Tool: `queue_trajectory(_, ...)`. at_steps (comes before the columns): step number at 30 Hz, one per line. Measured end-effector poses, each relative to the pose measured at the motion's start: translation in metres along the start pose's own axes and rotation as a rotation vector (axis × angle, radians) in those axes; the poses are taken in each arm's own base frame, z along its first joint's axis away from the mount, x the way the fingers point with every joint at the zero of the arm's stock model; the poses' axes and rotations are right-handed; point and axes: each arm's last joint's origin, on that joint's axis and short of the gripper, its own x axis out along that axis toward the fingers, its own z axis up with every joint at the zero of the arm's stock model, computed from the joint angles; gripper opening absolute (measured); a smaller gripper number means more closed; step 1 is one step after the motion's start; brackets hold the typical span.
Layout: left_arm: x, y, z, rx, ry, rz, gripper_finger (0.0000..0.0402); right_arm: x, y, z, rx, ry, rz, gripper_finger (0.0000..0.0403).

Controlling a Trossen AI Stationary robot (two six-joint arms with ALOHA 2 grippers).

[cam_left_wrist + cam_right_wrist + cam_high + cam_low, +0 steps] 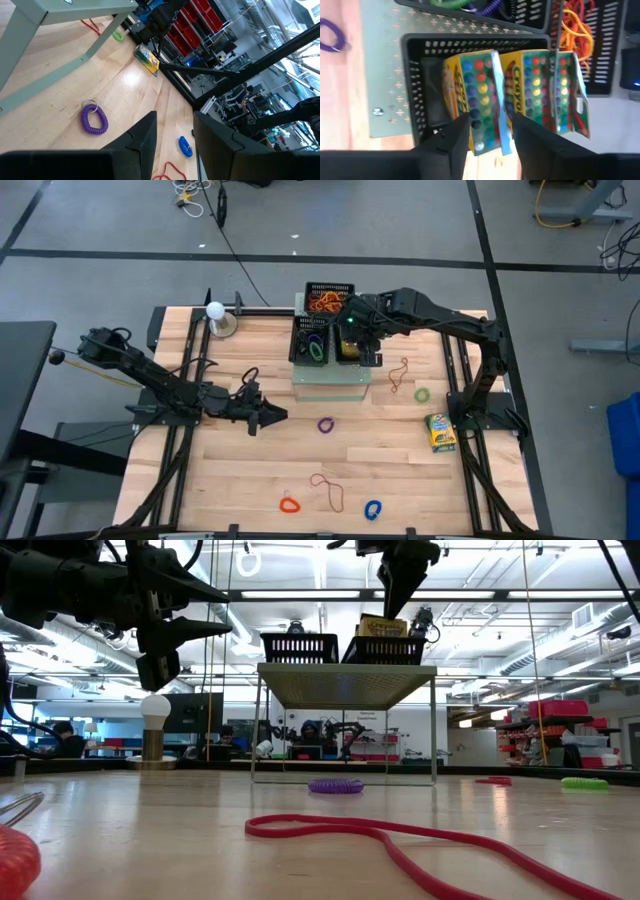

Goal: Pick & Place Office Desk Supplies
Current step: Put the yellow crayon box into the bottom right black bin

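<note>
Over the pale-green perforated box [330, 380], the right gripper [489, 131] hung with jaws parted, grasping nothing, just above two crayon boxes [520, 95] standing in a black mesh tray [417, 75] (their lower ends hidden by the fingers). The left gripper [272, 416] waited left of the box, jaws released. A third crayon box [440, 432] lay on the worktop [390, 460] right of it.

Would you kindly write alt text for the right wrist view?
The right end effector, fingers apart, hangs over a black mesh tray holding two crayon boxes standing side by side. Neighbouring trays hold orange rubber bands and coiled loops.
</note>
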Motion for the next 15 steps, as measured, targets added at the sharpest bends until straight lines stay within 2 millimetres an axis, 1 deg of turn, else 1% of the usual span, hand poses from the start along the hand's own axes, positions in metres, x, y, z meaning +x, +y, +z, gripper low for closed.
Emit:
queue_trajectory(5, 0.0000, 0.0000, 0.0000, 0.000, 0.000, 0.000, 0.0133, -0.0002, -0.0006, 0.0007, 0.004, 0.003, -0.037, 0.0183)
queue_trajectory(9, 0.0000, -0.0001, -0.0001, 0.000, 0.001, -0.001, 0.0133, -0.0015, 0.0007, 0.0043, 0.003, -0.011, -0.094, 0.0191)
queue_trajectory(15, 0.0000, -0.0001, 0.0000, 0.000, 0.000, -0.001, 0.0133, -0.0050, 0.0066, 0.0057, 0.015, -0.019, -0.108, 0.0206)
